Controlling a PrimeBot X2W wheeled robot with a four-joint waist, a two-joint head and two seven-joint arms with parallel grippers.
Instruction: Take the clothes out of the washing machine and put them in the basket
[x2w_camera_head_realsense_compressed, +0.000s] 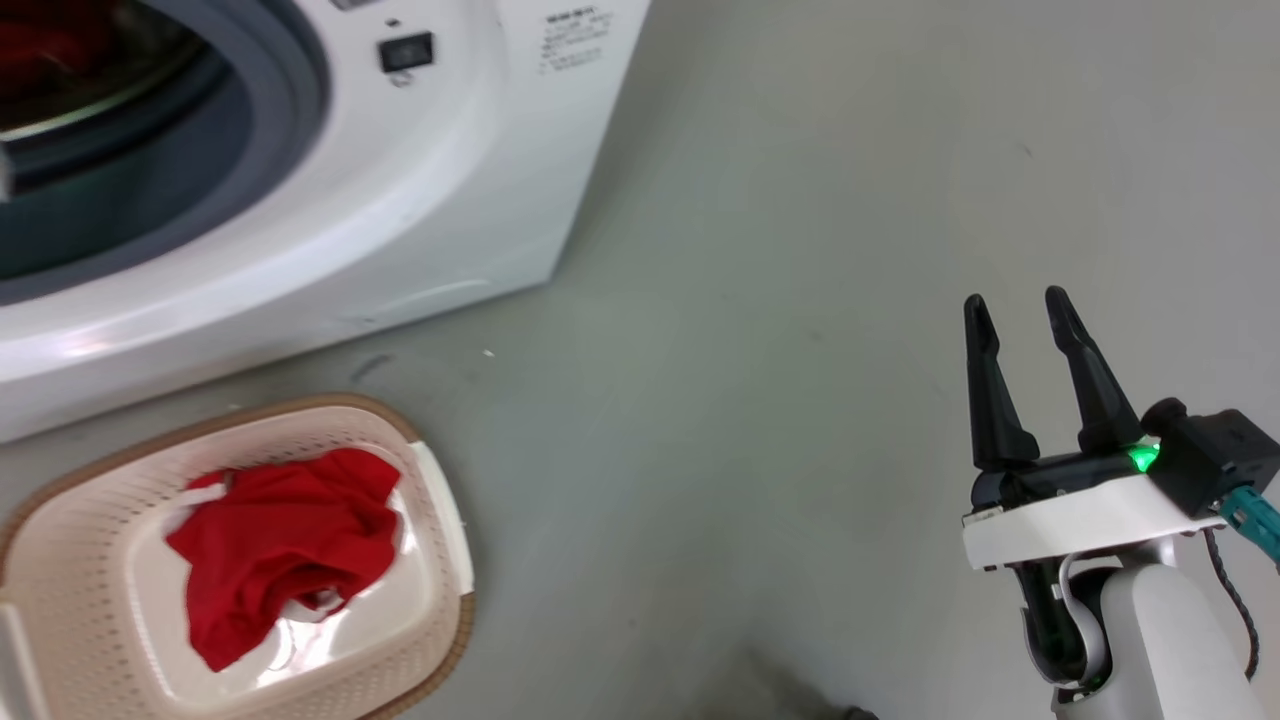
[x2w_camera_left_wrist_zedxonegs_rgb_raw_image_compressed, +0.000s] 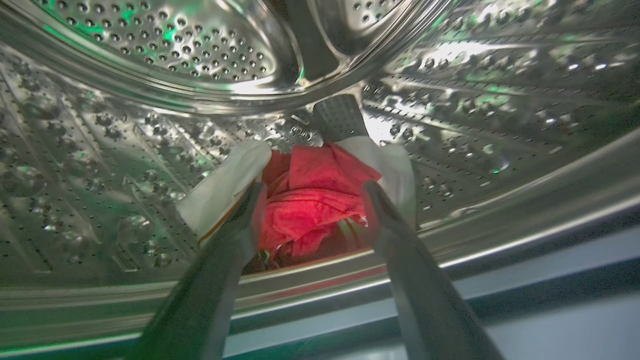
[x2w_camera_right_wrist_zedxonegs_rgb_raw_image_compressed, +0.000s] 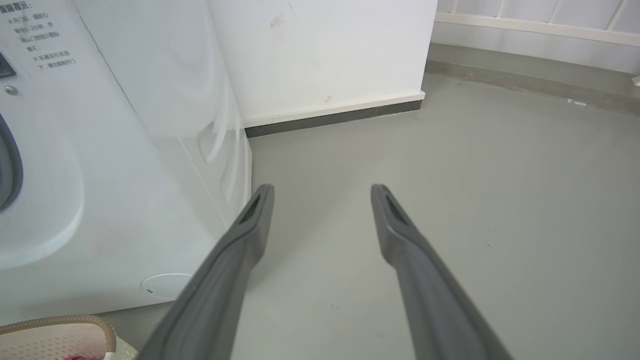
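The white washing machine (x2w_camera_head_realsense_compressed: 450, 200) fills the upper left of the head view, its grey-rimmed porthole open and a bit of red showing inside. In the left wrist view my left gripper (x2w_camera_left_wrist_zedxonegs_rgb_raw_image_compressed: 312, 192) is inside the steel drum (x2w_camera_left_wrist_zedxonegs_rgb_raw_image_compressed: 150, 50). It is open, with one finger on each side of a red garment with white sleeves (x2w_camera_left_wrist_zedxonegs_rgb_raw_image_compressed: 310, 210) lying on the drum floor. The cream basket (x2w_camera_head_realsense_compressed: 440, 520) stands on the floor in front of the machine with another red garment (x2w_camera_head_realsense_compressed: 280, 540) in it. My right gripper (x2w_camera_head_realsense_compressed: 1020, 310) hangs open and empty over bare floor at the right.
Grey floor stretches to the right of the washing machine (x2w_camera_right_wrist_zedxonegs_rgb_raw_image_compressed: 125, 175). A white wall with a dark skirting board (x2w_camera_right_wrist_zedxonegs_rgb_raw_image_compressed: 330, 117) stands behind the machine. A corner of the basket (x2w_camera_right_wrist_zedxonegs_rgb_raw_image_compressed: 65, 325) shows at the bottom left of the right wrist view.
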